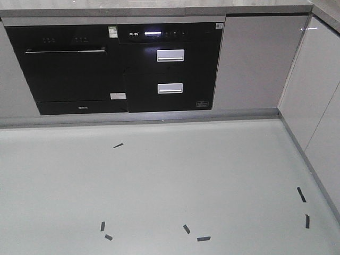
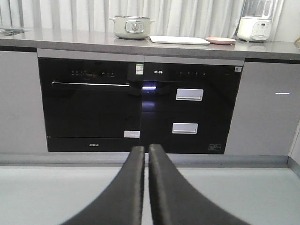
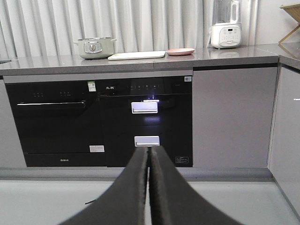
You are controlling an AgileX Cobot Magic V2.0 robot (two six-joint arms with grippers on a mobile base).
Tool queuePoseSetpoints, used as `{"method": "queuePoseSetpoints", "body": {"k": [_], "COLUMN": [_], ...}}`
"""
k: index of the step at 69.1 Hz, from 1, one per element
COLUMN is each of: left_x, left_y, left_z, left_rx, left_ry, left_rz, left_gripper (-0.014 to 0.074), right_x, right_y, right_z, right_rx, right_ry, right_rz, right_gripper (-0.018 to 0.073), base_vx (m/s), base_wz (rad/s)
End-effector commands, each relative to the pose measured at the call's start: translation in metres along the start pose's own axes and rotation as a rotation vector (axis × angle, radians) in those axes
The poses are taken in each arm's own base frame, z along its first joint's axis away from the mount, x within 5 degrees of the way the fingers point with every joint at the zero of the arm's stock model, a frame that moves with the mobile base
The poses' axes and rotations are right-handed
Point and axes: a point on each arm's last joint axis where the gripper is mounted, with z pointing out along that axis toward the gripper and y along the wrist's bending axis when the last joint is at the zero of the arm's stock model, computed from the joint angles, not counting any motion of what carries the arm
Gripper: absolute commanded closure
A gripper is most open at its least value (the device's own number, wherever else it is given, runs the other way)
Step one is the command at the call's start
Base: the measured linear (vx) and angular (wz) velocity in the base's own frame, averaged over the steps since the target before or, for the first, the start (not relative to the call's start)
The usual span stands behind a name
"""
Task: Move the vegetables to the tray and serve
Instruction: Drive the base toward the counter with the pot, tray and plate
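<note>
One tray [image 3: 137,55], one plate [image 3: 181,51], one pot [image 3: 95,48], one blender [image 3: 226,29].

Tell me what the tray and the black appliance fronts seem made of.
The tray looks like matte cream plastic: flat, evenly coloured, no glare. The black appliance fronts look like glossy glass, showing mirror-like reflections. Both are guesses.

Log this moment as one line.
left gripper: shut, empty | right gripper: shut, empty | tray: on counter beside plate | lettuce: not visible

Left claw [image 2: 146,148] and right claw [image 3: 149,150] both closed, empty, pointing forward.
</note>
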Motion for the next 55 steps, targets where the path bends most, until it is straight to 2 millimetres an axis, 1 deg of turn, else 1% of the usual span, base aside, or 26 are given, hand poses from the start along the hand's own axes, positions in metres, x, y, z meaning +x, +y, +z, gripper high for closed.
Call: {"method": "queuePoseSetpoints", "body": {"k": [1,20,55], "left_x": [0.0009,0.0009,0.0009], "left_y": [-0.0013,-0.0013,-0.0013], "left_z": [0.0001,0.0001,0.0001], "left_rx": [0.022,0.022,0.022], "left_ry": [-0.054,-0.054,-0.054], "left_rz": [-0.010,-0.010,-0.010], "left_gripper": [0.0602,0.0602,0.0602], "right_x": [-0.0018,-0.0018,-0.0018], "right_y": [0.0002,0.0002,0.0002], "right_z": [-0.0002,-0.0002,-0.0002], "right_rx": [-0.003,-0.003,-0.003], "right_ry": [-0.064,-0.064,-0.064], "right_rz": [-0.010,-0.010,-0.010], "right_gripper": [0.0562,0.0562,0.0562], "base_vx": [0.12,0.11,0.10], "base_wz": [-0.05,0.00,0.12]}}
